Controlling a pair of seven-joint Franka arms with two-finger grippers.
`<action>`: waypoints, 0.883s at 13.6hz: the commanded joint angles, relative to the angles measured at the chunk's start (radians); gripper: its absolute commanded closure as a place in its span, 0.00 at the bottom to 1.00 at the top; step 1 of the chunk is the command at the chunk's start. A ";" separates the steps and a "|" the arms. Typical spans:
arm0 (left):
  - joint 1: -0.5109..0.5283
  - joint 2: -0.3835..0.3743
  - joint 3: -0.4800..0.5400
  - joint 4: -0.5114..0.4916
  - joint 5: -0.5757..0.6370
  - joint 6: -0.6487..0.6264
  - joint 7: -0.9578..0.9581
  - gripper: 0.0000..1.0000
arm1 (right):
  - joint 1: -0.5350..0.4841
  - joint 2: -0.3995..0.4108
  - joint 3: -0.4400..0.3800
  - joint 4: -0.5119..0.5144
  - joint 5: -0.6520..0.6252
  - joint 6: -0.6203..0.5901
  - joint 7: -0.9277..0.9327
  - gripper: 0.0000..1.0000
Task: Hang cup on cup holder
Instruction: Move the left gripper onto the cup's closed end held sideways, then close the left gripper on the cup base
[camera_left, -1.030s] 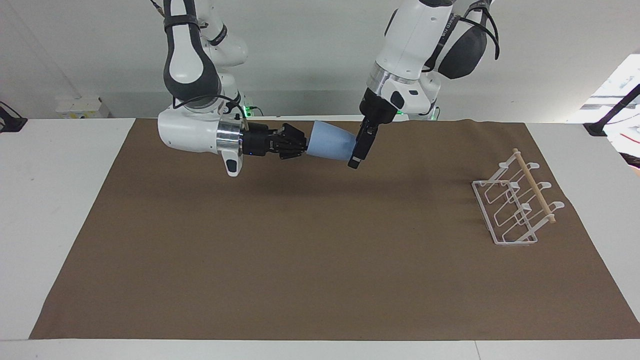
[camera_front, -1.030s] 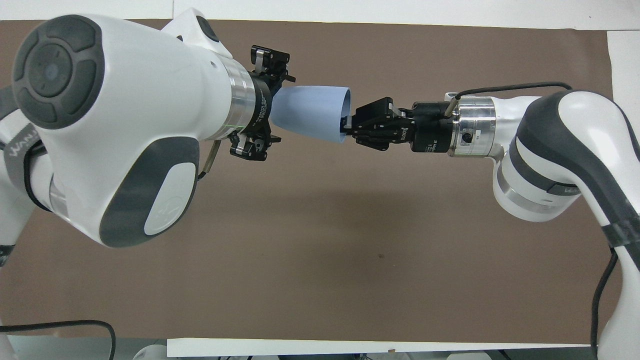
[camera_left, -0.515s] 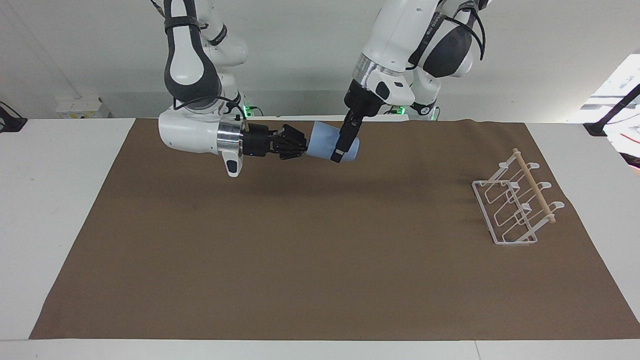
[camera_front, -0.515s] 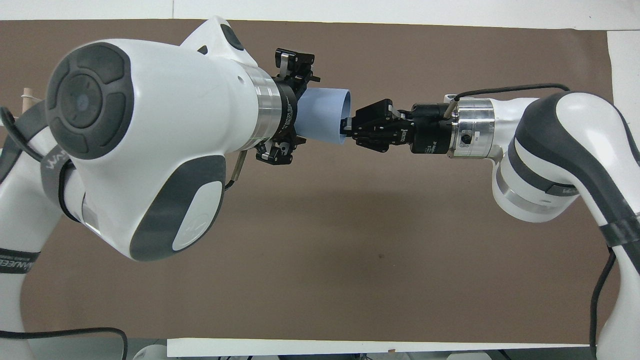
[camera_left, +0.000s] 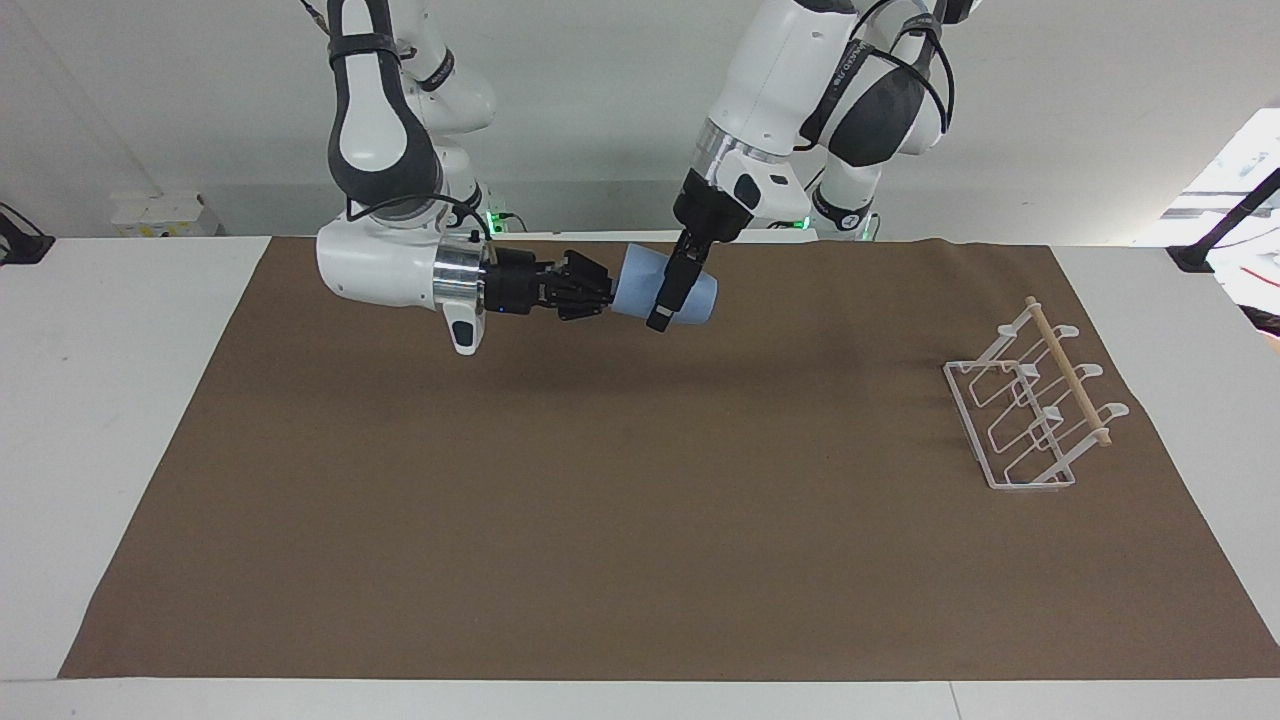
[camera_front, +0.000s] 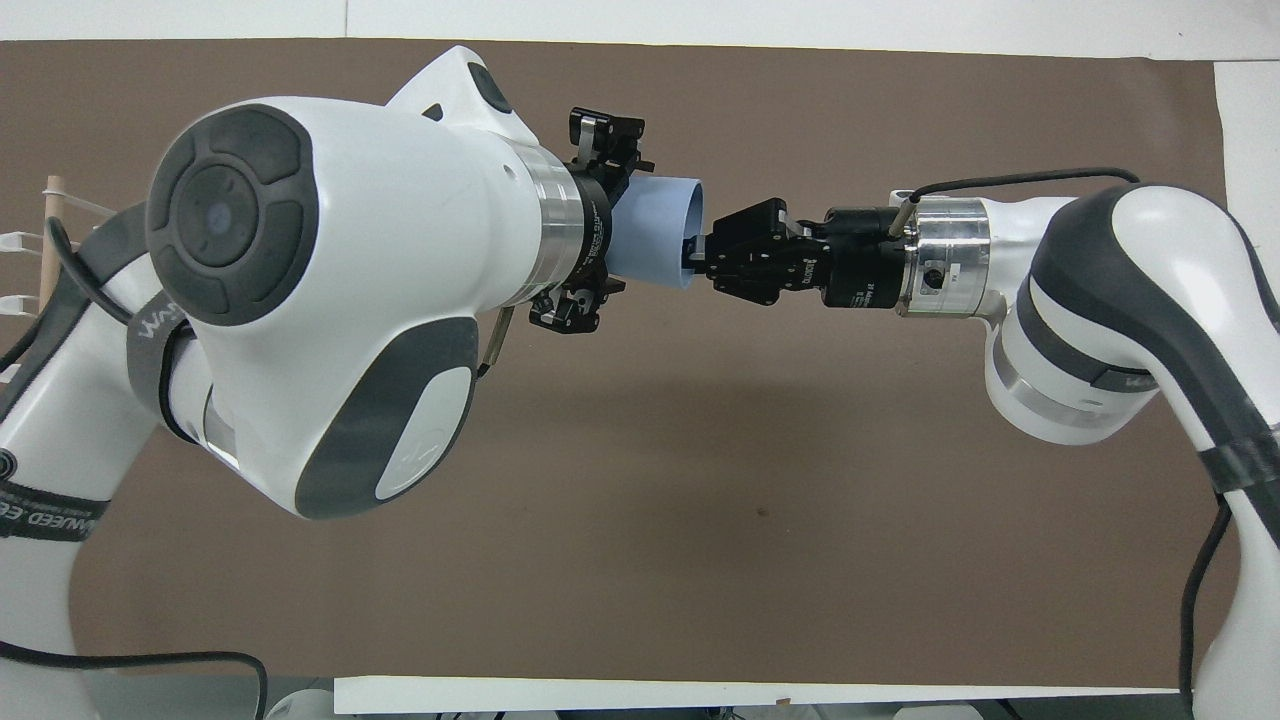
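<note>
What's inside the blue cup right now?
One right end effector finger reaches into the light-blue plastic cup at its rim; anything deeper is hidden by the cup's wall and the left end effector.

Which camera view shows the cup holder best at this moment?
The facing view shows the cup holder best: its whole white wire frame and wooden dowel stand unobstructed on the brown mat, toward the left arm's end of the table. In the overhead view the left arm covers it; only the dowel's end and some wire tips show at the edge.

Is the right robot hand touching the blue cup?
Touching. In the overhead view, the right gripper pinches the rim of the cup, held sideways in the air.
</note>
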 joint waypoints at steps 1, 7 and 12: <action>-0.019 -0.004 0.012 -0.019 -0.008 0.021 -0.012 0.03 | -0.007 -0.027 0.003 -0.024 0.023 -0.009 -0.009 1.00; -0.002 -0.004 0.021 -0.016 0.002 -0.001 -0.011 0.03 | -0.012 -0.027 0.003 -0.024 0.023 -0.011 -0.009 1.00; -0.005 -0.004 0.021 -0.016 0.002 -0.002 -0.012 0.28 | -0.012 -0.027 0.002 -0.024 0.021 -0.011 -0.009 1.00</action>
